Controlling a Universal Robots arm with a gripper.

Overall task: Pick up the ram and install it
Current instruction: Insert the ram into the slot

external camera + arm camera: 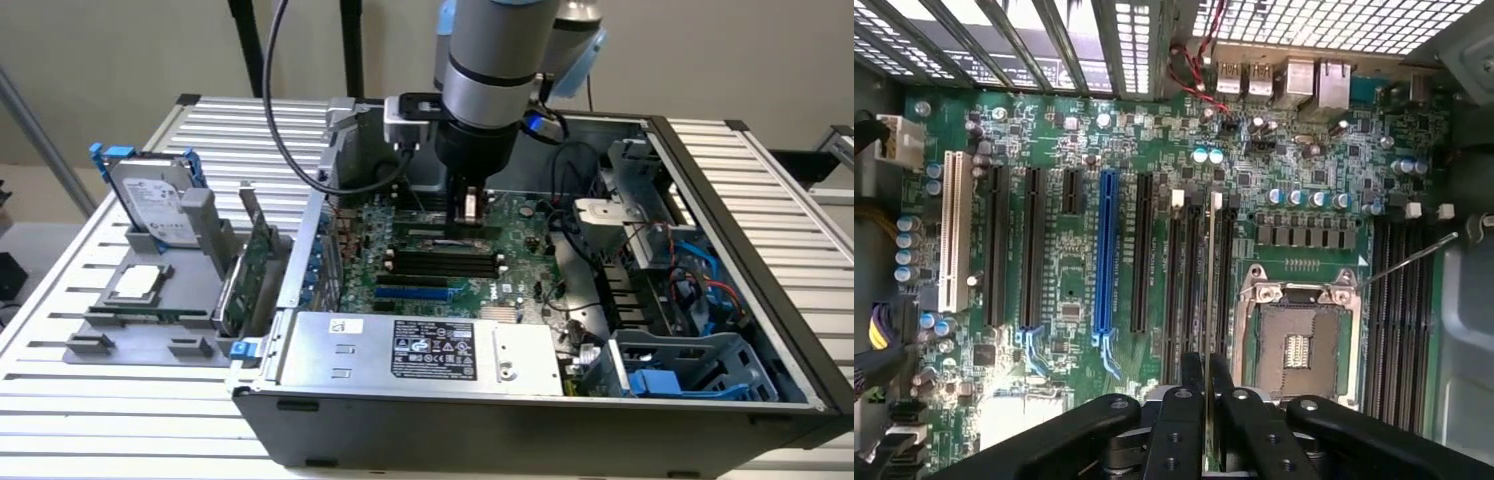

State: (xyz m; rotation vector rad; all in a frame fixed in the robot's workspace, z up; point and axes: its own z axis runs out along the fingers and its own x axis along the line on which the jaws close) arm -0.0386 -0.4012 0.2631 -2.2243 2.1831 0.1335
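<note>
A plain beige wall [120, 50] is standing behind the slatted metal table [787, 175] (pale, ribbed all over). Two black posts [244, 40] are rising past its far edge.

Arm [494, 60] upright, gripper [469, 222] pointing straight down
The grey wrist hangs vertical above the black gripper body; the two black jaws are closed together, pinching the thin edge of the ram [1211, 270] between their tips

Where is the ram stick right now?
In the wrist view the ram is gripped edge-on in the claw, in line with the long black slots beside the empty processor socket on the motherboard.
</note>
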